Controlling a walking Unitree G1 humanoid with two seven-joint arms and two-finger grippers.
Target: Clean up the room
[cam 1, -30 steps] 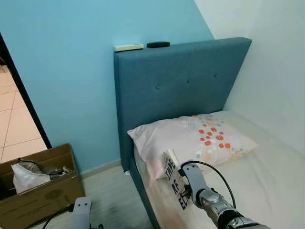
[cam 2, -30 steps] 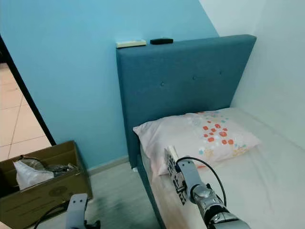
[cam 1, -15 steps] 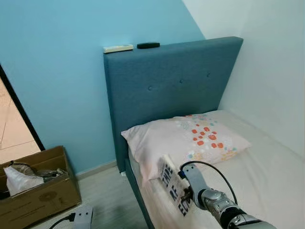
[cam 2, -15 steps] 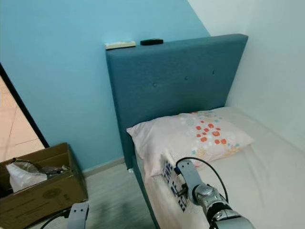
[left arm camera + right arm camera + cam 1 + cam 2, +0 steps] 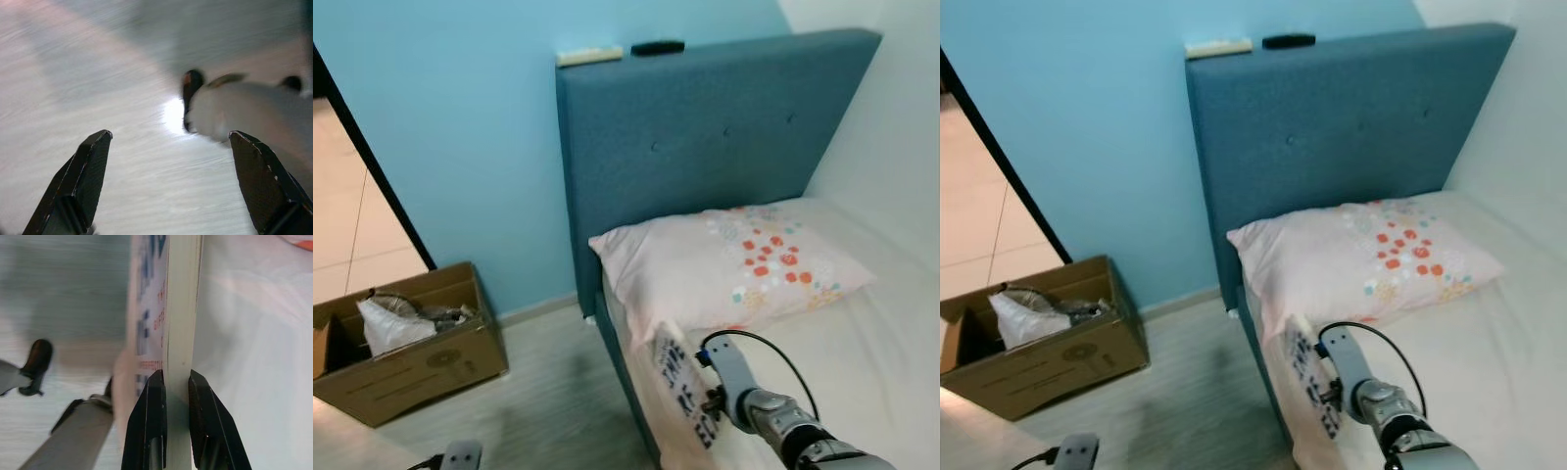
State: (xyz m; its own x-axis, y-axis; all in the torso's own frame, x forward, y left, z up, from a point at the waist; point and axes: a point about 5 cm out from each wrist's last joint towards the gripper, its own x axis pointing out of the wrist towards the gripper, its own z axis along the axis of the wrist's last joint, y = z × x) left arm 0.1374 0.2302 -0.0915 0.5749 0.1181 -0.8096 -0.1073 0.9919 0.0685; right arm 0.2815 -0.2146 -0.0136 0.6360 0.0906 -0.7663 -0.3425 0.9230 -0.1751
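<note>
Camera swung left w/ robot; right gripper (image 5: pixel 173 396) still pinches book (image 5: pixel 683 386) at bed (image 5: pixel 862 362) edge for carrying; left gripper (image 5: pixel 166 181) spread, idle.

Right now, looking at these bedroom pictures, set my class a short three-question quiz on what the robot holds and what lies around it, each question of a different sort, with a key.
1. True or false: the right gripper is shut on a book.
2. Multiple choice: where does the cardboard box stand? A) on the bed B) on the floor beside the bed C) on top of the headboard
3. Fill in: two small objects, one white and one black, lie on top of the ______.

Key: 1 true. 2 B. 3 headboard.

The left gripper hangs open over the floor.
</note>
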